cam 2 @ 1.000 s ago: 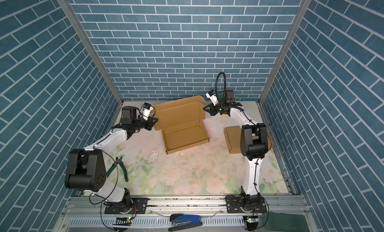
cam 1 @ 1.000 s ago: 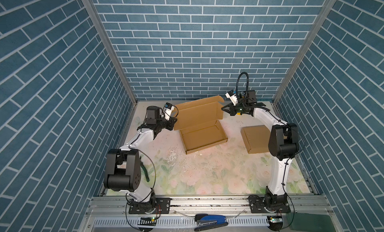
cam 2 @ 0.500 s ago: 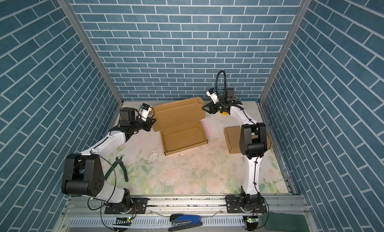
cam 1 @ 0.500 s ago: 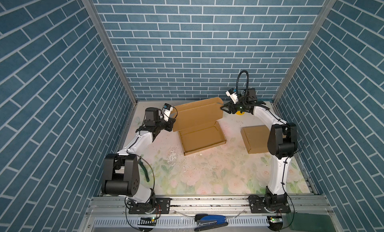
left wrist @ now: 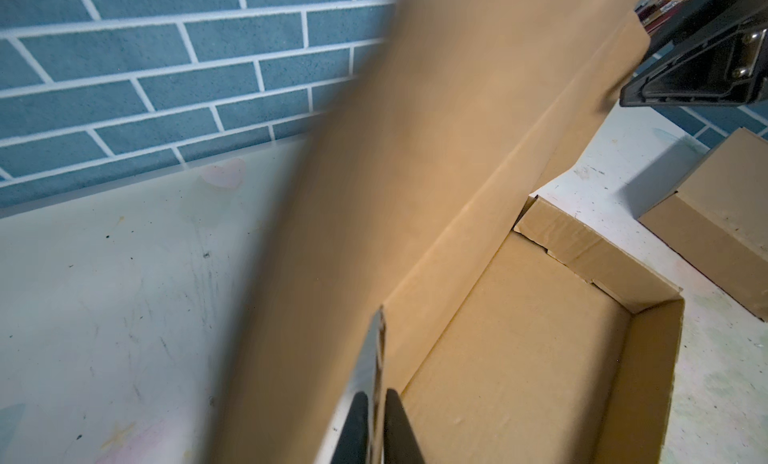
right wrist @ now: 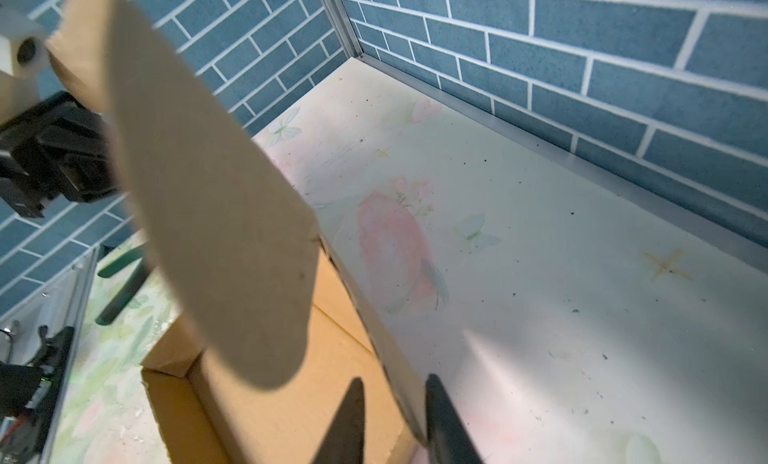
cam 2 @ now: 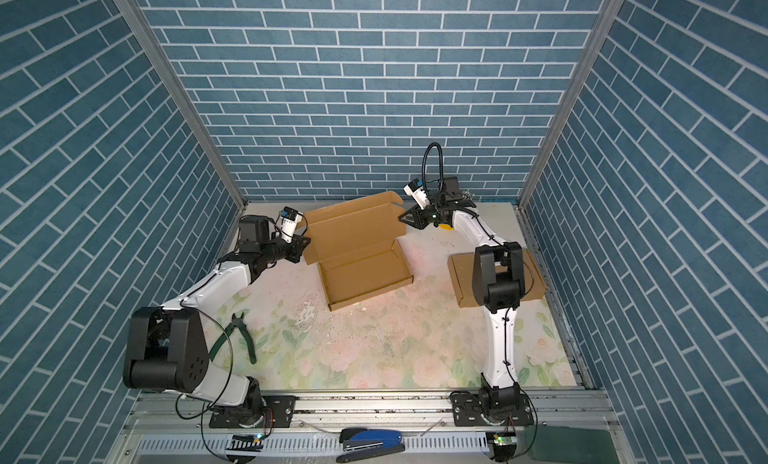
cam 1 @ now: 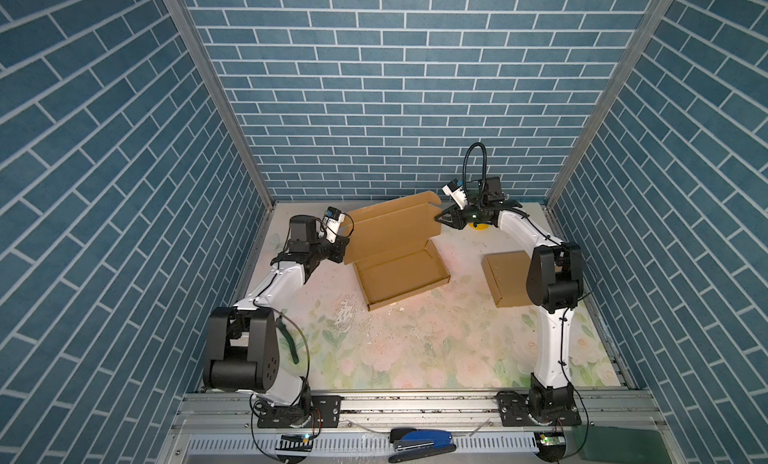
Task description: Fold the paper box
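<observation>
Brown cardboard box (cam 1: 401, 274) lay open at the table's (cam 1: 415, 349) far centre, its lid (cam 1: 390, 229) raised. Left gripper (left wrist: 376, 399) pinched one lid edge. Right gripper (right wrist: 395, 395) straddled the opposite edge, with its grip impossible to tell. Boxes numbered two, counting a closed box (cam 1: 505, 279); grippers, two.

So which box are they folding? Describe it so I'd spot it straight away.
Find the far end of the table, under the back wall. In the middle there lies the open box, a shallow brown tray with its lid tilted up. The other box, to its right, is closed flat.
</observation>
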Controlling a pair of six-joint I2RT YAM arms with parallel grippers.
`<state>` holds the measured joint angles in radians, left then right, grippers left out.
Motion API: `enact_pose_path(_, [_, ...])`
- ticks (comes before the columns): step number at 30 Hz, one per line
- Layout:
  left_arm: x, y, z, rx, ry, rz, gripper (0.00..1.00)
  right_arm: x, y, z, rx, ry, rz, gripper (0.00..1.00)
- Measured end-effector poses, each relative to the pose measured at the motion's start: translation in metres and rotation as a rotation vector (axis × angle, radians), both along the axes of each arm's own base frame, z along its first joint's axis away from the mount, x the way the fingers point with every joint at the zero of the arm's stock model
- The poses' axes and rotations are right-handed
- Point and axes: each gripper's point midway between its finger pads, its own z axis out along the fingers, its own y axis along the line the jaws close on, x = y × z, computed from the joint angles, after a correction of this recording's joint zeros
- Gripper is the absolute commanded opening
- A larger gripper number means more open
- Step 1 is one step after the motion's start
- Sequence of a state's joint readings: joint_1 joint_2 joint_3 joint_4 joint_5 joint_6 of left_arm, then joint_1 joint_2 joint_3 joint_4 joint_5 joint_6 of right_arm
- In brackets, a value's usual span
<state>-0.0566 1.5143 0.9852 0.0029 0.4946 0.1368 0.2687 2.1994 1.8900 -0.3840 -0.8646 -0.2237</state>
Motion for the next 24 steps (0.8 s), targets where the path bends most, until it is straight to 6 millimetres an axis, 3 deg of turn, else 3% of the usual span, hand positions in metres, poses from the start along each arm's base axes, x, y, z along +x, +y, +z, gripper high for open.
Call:
enact_pose_path(5, [0.003, -0.006, 0.000, -0.018, -0.010, 0.032, 0.06, -0.004, 0.003, 0.000, -0.001, -0.041, -0.020, 0.00])
enact_pose_path(17, [0.021, -0.011, 0.017, -0.045, -0.105, 0.163, 0.07, -0.025, -0.010, 0.013, 0.019, -0.145, -0.234, 0.00])
enact_pose_path(24, [0.032, -0.027, 0.030, -0.108, -0.181, 0.224, 0.09, -0.030, -0.021, 0.022, 0.064, -0.211, -0.466, 0.00])
